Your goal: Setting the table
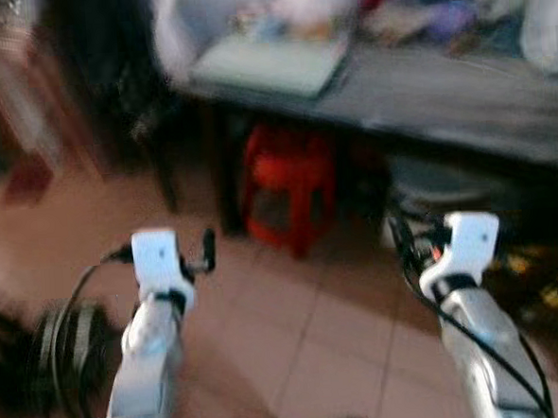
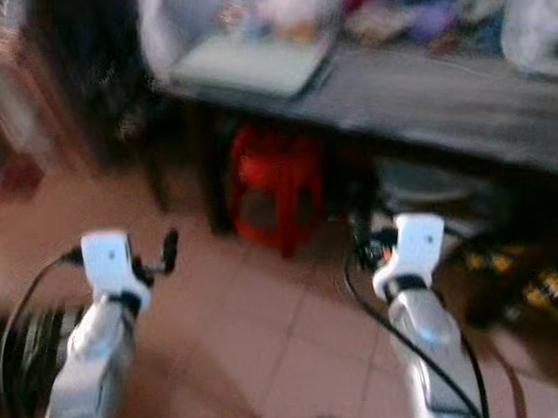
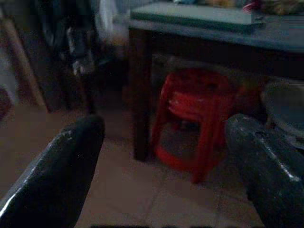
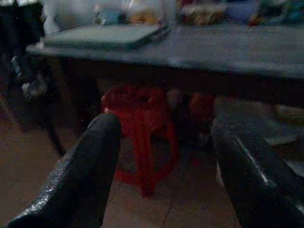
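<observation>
A dark table (image 1: 462, 98), cluttered along its far side with a flat grey tray (image 1: 270, 63) near its corner, stands ahead above a red stool (image 1: 287, 185). Left gripper (image 3: 156, 175) and right gripper (image 4: 164, 166) hang open and empty over tiled floor (image 1: 334, 338). Blurred vision risks bumping the stool.

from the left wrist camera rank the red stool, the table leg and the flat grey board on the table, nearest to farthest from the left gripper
1. Table leg, ahead, and red stool under the table: too close to call.
2. Grey board, up on the tabletop, farthest.
Left gripper is open, over the floor.
</observation>
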You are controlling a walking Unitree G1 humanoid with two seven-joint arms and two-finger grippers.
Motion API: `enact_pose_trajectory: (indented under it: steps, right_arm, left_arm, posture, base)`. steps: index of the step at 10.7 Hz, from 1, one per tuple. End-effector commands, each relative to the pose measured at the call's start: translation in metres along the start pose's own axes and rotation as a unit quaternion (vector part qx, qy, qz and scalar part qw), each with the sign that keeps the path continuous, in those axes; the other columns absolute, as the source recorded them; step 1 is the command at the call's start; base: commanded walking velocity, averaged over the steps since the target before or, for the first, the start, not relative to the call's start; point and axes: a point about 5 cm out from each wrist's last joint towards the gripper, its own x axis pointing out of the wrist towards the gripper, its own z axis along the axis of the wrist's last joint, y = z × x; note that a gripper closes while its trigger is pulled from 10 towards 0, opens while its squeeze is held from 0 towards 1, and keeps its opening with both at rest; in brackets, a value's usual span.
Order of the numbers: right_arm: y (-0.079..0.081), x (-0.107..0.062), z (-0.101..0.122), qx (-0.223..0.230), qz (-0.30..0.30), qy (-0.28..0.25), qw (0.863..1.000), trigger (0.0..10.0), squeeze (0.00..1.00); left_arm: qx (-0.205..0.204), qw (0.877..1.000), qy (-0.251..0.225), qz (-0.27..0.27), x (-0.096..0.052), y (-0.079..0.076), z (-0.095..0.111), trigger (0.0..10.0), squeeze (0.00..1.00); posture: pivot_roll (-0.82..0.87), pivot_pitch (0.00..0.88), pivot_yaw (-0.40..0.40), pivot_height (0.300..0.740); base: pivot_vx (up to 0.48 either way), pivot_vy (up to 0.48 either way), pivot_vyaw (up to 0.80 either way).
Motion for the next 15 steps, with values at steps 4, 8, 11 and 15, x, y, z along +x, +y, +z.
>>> enact_pose_trajectory:
  steps: [4, 8, 11, 15]
  right_arm:
    - [0.008, 0.002, 0.007, 0.003, 0.016, -0.016, 1.0, 10.0, 0.0]
    - [0.007, 0.003, 0.011, 0.001, 0.015, -0.021, 1.0, 10.0, 0.0]
    - [0.0, 0.0, 0.011, -0.009, 0.002, -0.016, 1.0, 10.0, 0.0]
    - [-0.008, 0.005, 0.012, -0.024, -0.018, -0.017, 0.999, 10.0, 0.0]
  left_arm:
    - [-0.012, 0.999, -0.025, -0.022, -0.005, -0.005, 0.009, 10.0, 0.0]
    - [-0.017, 0.999, -0.025, -0.028, -0.004, -0.003, 0.013, 10.0, 0.0]
    - [-0.018, 0.999, -0.03, -0.041, 0.002, -0.011, 0.016, 10.0, 0.0]
    - [-0.014, 0.998, -0.037, -0.046, 0.004, -0.015, 0.021, 10.0, 0.0]
  posture:
    - [-0.04, 0.058, 0.019, 0.74]
    - [-0.04, 0.064, 0.023, 0.74]
    - [-0.06, 0.048, 0.016, 0.74]
    - [-0.05, 0.037, 0.029, 0.74]
  base:
    - [0.0, 0.0, -0.58]
    - [0.0, -0.109, 0.0]
    - [0.0, -0.446, 0.0]
    - [0.0, -0.48, 0.0]
